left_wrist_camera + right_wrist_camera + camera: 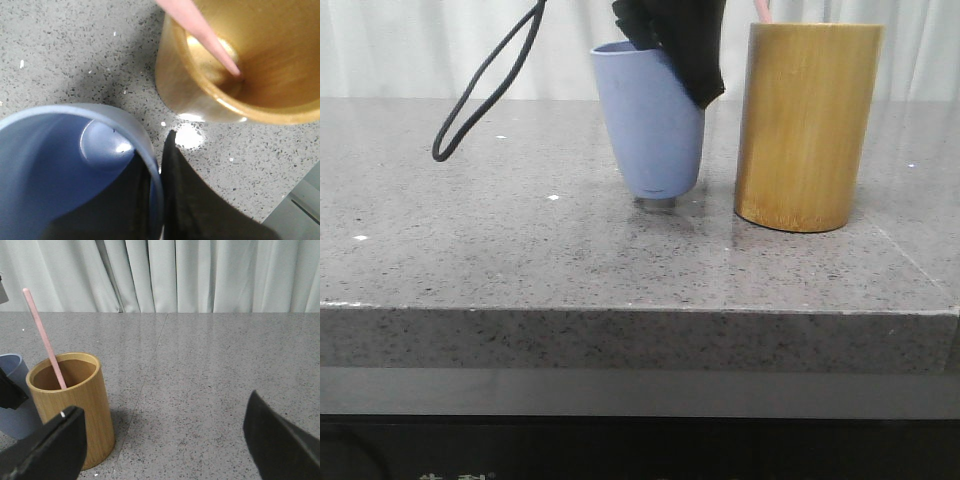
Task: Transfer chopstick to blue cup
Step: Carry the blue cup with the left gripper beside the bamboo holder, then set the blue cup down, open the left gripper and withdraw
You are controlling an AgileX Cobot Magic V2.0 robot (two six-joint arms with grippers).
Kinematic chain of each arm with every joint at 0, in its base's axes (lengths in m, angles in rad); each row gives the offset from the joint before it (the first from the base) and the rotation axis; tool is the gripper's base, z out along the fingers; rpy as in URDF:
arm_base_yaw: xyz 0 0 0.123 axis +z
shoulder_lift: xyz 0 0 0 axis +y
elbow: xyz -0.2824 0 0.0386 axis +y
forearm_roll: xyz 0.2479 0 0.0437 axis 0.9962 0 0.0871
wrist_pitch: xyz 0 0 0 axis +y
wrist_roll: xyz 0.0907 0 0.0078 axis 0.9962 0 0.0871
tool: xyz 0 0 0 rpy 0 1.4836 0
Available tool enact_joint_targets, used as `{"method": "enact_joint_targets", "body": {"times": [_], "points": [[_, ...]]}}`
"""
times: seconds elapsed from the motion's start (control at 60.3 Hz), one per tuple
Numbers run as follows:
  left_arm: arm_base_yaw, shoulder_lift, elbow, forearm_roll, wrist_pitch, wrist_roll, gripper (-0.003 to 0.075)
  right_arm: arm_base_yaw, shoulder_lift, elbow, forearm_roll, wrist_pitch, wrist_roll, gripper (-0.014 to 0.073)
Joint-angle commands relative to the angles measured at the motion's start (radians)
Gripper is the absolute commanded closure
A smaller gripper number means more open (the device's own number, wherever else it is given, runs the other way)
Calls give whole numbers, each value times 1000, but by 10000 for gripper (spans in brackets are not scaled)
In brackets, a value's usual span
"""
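Note:
The blue cup point(648, 125) is held left of the bamboo cylinder point(807, 125) and leans a little. My left gripper point(686, 78) comes down from above and is shut on the cup's right rim. In the left wrist view point(157, 167) one finger is inside the cup point(55, 165) and one outside. A pale pink chopstick point(210, 42) leans inside the bamboo cylinder point(200, 100); its top end shows in the front view point(762, 10). My right gripper point(165, 440) is open and empty, low over the table to the right of the cylinder point(75, 405) and the chopstick point(45, 340).
A black cable loop point(485, 90) hangs over the table's left part. White curtains point(200, 275) hang behind the grey stone table point(520, 260). The table's front edge point(620, 310) is close to the camera.

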State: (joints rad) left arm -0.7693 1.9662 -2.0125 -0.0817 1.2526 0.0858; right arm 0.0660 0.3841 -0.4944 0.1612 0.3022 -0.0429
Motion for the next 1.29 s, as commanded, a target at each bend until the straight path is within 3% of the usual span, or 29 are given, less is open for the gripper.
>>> {"method": "enact_joint_targets", "body": {"times": [0.0,0.332,0.597,0.713,0.928,1.011,1.277], "points": [[-9,-50,-36,-13,17,-2,586,-1,10,-34,3,-75,-3,-50],[-9,-74,-52,-16,17,-2,271,-1,10,-34,3,-75,-3,-50],[-9,-182,-49,-12,17,-31,263,-1,10,-34,3,-75,-3,-50],[-6,-248,-26,52,17,-31,316,-1,10,-34,3,-75,-3,-50],[51,-366,82,171,17,-35,551,-1,10,-34,3,-75,-3,-50],[128,-415,135,171,17,-63,619,-1,10,-34,3,-75,-3,-50],[411,-563,331,153,-28,-86,737,-1,10,-34,3,-75,-3,-50]]}}
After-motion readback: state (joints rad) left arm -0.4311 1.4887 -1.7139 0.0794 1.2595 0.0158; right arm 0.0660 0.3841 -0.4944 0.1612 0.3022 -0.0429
